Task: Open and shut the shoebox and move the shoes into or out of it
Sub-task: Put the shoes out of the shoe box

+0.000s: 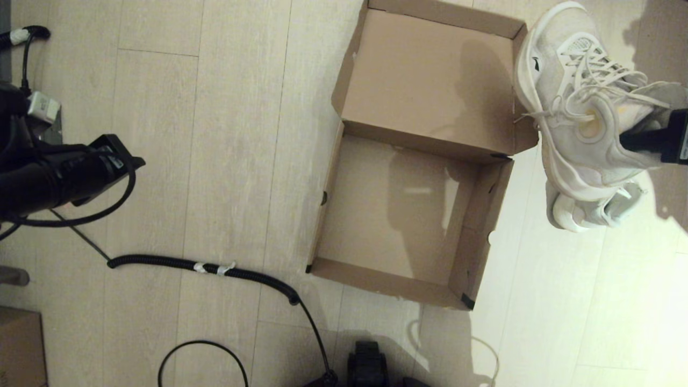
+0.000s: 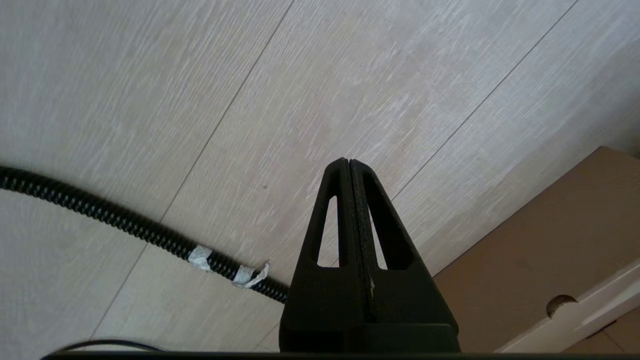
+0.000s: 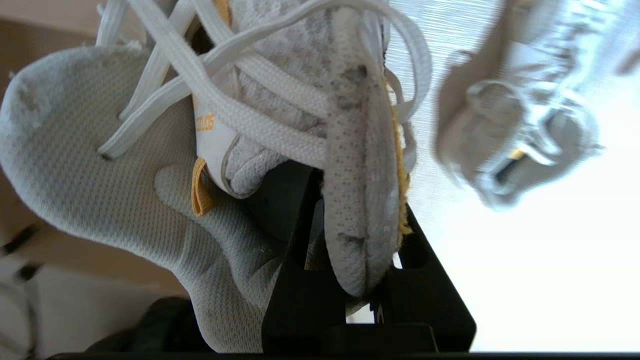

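Note:
The brown shoebox [image 1: 387, 282] lies open and empty on the floor, its hinged lid [image 1: 430, 86] folded back flat on the far side. Black tape marks its near corners. My right gripper [image 1: 626, 142] is shut on the heel collar of one white sneaker [image 1: 570, 107], held off the floor just right of the lid. In the right wrist view the padded collar [image 3: 360, 200] sits clamped between the black fingers [image 3: 300, 235]. The other sneaker [image 1: 591, 212] lies on the floor below it, right of the box. My left gripper [image 1: 134, 160] hangs shut and empty at the far left.
A black corrugated cable [image 1: 204, 266] with white tape crosses the floor left of the box and passes behind the left gripper [image 2: 348, 162]. A smaller brown carton [image 1: 19, 344] sits at the near left corner. A thin black cable loop [image 1: 204, 344] lies beside the robot base [image 1: 368, 365].

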Motion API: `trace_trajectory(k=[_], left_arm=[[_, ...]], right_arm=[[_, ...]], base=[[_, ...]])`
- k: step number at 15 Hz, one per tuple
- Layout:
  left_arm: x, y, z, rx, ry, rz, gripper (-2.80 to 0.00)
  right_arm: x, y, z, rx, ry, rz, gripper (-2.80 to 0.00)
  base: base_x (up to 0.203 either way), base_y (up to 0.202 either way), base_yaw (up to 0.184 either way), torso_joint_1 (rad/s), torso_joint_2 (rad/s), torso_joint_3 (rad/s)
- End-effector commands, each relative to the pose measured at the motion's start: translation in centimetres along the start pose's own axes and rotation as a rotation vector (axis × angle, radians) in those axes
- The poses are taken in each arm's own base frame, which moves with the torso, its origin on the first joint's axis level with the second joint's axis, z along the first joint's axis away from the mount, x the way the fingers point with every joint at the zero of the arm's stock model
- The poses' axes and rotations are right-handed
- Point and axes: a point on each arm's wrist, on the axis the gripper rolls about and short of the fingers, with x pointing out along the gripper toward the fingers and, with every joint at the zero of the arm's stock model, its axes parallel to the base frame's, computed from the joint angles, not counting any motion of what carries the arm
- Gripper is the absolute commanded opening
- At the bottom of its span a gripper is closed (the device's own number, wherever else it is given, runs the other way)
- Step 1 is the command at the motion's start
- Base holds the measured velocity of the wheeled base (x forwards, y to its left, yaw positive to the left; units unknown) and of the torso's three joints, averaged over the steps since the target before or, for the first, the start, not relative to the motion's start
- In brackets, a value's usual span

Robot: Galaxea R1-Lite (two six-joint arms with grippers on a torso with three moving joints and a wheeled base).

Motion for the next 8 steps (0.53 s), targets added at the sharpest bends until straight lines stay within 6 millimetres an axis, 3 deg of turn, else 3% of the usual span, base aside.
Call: trace_trajectory(k=[1,4,8], left_arm=[[0.2,0.4,-0.7,-0.01,0.017,0.009,-2.8],[0.3,0.6,-1.0,-0.016,0.032,0.004,-2.8],[0.5,1.0,-0.9,-0.02,0.037,0.008,-2.8]], right_arm=[[1.3,-1.5,-0.4,0.021,0.03,-0.061,-2.8],[2.4,-3.8,-0.5,0.053,0.019,-0.154,-2.8],[5.8,-6.3,-1.2,0.116,-0.015,-0.241,-2.8]], base=[[0.0,0.0,0.0,0.0,0.0,0.0],[0.0,0.0,0.0,0.0,0.0,0.0],[0.0,0.0,0.0,0.0,0.0,0.0]])
